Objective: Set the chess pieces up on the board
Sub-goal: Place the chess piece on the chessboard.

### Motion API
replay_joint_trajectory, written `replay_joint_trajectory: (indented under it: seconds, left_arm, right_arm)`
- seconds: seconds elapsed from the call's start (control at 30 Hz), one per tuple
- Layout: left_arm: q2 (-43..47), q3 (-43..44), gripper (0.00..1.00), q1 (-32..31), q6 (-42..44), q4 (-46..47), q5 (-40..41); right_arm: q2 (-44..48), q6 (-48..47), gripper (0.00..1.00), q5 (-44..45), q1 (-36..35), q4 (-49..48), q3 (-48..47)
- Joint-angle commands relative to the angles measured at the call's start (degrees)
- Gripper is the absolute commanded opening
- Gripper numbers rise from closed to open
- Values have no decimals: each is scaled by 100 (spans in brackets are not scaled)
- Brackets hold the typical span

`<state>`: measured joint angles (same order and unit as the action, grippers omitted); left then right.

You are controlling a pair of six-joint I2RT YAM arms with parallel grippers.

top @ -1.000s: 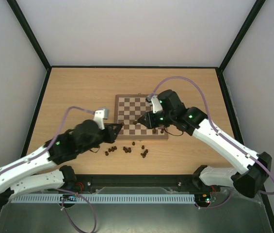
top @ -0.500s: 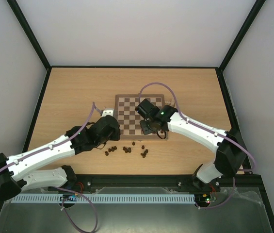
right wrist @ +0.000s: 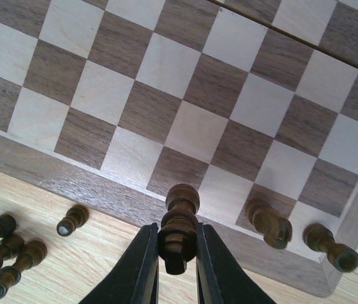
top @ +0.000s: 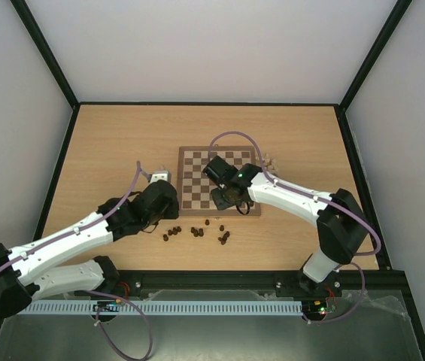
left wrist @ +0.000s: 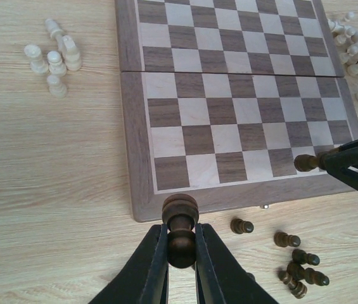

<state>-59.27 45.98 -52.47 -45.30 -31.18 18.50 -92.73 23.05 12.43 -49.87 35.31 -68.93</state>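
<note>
Left wrist, left fingers (left wrist: 150, 266) clamp dark piece (left wrist: 180, 220); right fingers (left wrist: 356, 155) clamp second piece (left wrist: 305, 163), loose chessmen (left wrist: 296, 259) near board (left wrist: 128, 126)

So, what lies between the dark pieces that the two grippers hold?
Only the board: bare near-row squares and its brown frame, no other piece, as the left wrist view shows.
</note>
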Motion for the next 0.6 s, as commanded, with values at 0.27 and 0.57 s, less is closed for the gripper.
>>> replay_joint_trajectory:
  seconds: [0.27,0.57]
  left_arm:
    - [163,-185,6,121,100,-11,-132]
    - [132,-183,6,139,142,59,-215]
  right_arm:
    - [-433,-107,9,-126,0,-287,59]
    - [-482,-134,13,-205,64,-353,130]
